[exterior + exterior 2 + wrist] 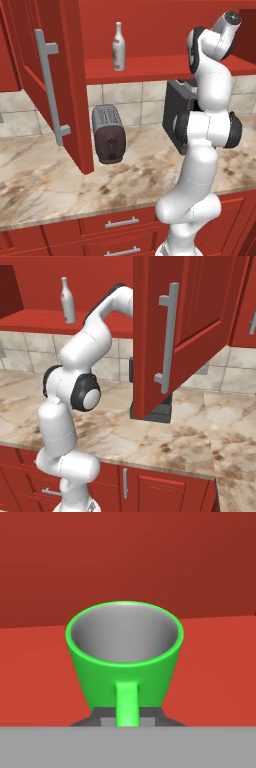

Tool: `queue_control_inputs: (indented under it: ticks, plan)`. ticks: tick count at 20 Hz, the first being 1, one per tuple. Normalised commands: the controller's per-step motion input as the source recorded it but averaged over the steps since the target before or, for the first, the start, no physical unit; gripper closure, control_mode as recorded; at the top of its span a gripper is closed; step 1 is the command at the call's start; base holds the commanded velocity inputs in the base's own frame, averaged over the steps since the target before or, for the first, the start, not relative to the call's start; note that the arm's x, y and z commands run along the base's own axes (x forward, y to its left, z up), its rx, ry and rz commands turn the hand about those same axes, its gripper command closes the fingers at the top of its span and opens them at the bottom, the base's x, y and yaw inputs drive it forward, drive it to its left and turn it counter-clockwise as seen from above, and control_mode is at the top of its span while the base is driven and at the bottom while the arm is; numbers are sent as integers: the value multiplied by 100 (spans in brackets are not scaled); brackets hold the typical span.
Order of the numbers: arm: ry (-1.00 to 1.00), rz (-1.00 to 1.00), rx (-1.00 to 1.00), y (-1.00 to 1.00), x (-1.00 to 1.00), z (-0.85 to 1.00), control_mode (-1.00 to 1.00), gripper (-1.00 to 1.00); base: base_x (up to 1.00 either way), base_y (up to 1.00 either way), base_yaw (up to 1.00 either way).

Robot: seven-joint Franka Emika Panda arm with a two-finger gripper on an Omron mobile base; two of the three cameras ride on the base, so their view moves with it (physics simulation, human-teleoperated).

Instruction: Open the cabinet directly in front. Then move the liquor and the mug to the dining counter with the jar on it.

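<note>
Mug up close: a small bright green mug [125, 657] with a greyish inside stands upright on the red cabinet shelf [215, 672], its loop handle facing the camera. Robot's hand [127, 719] is closed tight, dark fingertips [102, 719] pinching that handle from both sides. Over in the open red wooden cabinet [55, 75], the slim pale bottle of liquor [118, 46] stands on the same shelf.

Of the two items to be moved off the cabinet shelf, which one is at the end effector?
The green mug, its handle between the end effector's fingertips; the pale liquor stands apart.
</note>
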Motion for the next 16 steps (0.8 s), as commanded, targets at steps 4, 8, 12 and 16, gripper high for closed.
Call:
queue_control_inputs:
  ticks: [4, 8, 12, 16]
  plan:
    - [-30, 0, 0, 0, -9, 6, -100, 100, 0, 0, 0]
    - [-7, 0, 0, 0, -3, 1, -100, 100, 0, 0, 0]
    - [-1, 0, 0, 0, -6, 0, -100, 100, 0, 0, 0]
    - [-9, 0, 0, 4, -61, 0, -100, 100, 0, 0, 0]
